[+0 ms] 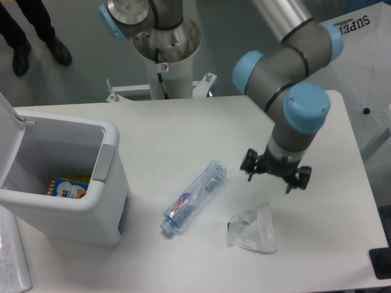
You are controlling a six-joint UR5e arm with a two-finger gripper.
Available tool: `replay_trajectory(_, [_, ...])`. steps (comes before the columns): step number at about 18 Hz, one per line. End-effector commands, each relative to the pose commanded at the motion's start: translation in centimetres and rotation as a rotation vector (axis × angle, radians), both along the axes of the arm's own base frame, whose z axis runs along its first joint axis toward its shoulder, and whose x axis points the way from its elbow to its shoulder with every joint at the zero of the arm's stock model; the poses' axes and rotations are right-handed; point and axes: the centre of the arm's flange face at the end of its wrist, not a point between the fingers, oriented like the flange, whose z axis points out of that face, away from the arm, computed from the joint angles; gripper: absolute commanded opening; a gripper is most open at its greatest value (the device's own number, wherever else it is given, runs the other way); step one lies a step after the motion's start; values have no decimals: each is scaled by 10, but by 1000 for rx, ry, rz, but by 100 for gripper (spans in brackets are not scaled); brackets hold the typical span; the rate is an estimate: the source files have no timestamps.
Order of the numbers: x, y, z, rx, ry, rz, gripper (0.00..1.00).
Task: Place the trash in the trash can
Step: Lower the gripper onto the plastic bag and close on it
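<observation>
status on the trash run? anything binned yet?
Neither item is binned yet. The crushed bottle and the crumpled wrapper both lie on the table. The trash can stands open; the colourful packet inside is something else. In hand: nothing. The tool hangs open well above the table, behind the wrapper, likely the first pick. Left: both grasps and both drops.

White table point(183, 131). Trash can point(67, 183), lid open, stands at its left end. Crushed bottle point(194, 196) lies flat just right of the can; crumpled wrapper point(253, 229) farther right, apart from bottle. Possibly paper point(12, 259) beside can's front-left corner.
</observation>
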Motion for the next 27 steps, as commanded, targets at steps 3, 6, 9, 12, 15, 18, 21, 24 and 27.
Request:
replay_trajectory(3, [6, 14, -17, 7, 16, -6, 100])
replay_trajectory(6, [18, 25, -28, -2, 2, -29, 100])
replay_trajectory(9, [28, 30, -39, -13, 0, -42, 100])
replay_trajectory(12, [33, 37, -53, -66, 44, -58, 100])
replay_trajectory(15, [42, 46, -65, -111, 100, -75, 100])
replay_trajectory(18, [43, 48, -65, -111, 115, -41, 100])
replay_trajectory(21, [46, 51, -65, -142, 147, -47, 93])
replay_trajectory(24, [48, 55, -68, -146, 165, -50, 64])
replay_trajectory(27, [47, 56, -67, -131, 180, -28, 16])
